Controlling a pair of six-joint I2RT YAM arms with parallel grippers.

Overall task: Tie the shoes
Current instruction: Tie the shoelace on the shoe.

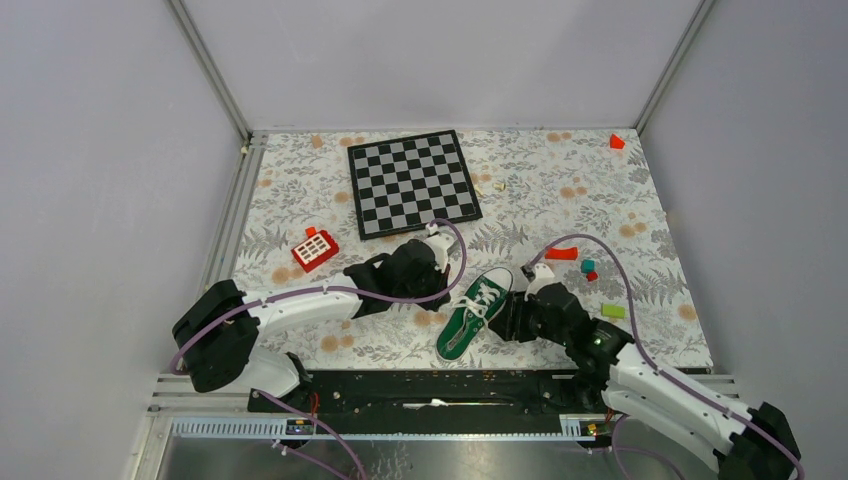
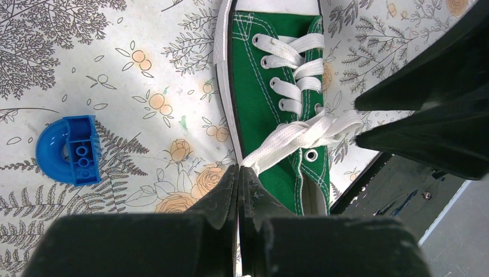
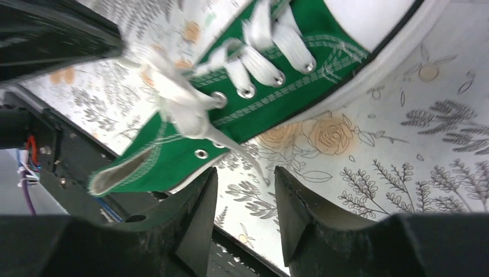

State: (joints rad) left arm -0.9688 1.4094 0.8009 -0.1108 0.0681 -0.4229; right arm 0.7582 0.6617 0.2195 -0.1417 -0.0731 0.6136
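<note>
The small green canvas low-top sneaker (image 1: 474, 313) with a white rubber sole lies on the flower-printed worktop (image 1: 300, 190) between the two pincers. It is just right of the left one and just left of the right one, toe pointing away from the arm bases. It looks light and likely to slide or twist if a lace is tugged sideways. The canvas is soft and the sole stiffer. The flat white laces (image 2: 303, 134) look limp and a little slick, and they are crossed into a loose first knot over the top eyelets. The free ends, close to that knot, seem the best places to take hold.

Left of the left pincer, well apart from it, sits a blue arched toy brick (image 2: 68, 151). The left pincer (image 2: 238, 172) is fully closed, and one lace end runs from the knot straight into its tips, apparently pinched there. Right of the shoe, the right pincer (image 3: 246, 173) stands partly open with nothing between its fingers. A thin lace end dangles just beyond the gap and, as far as can be told, touches neither finger.
</note>
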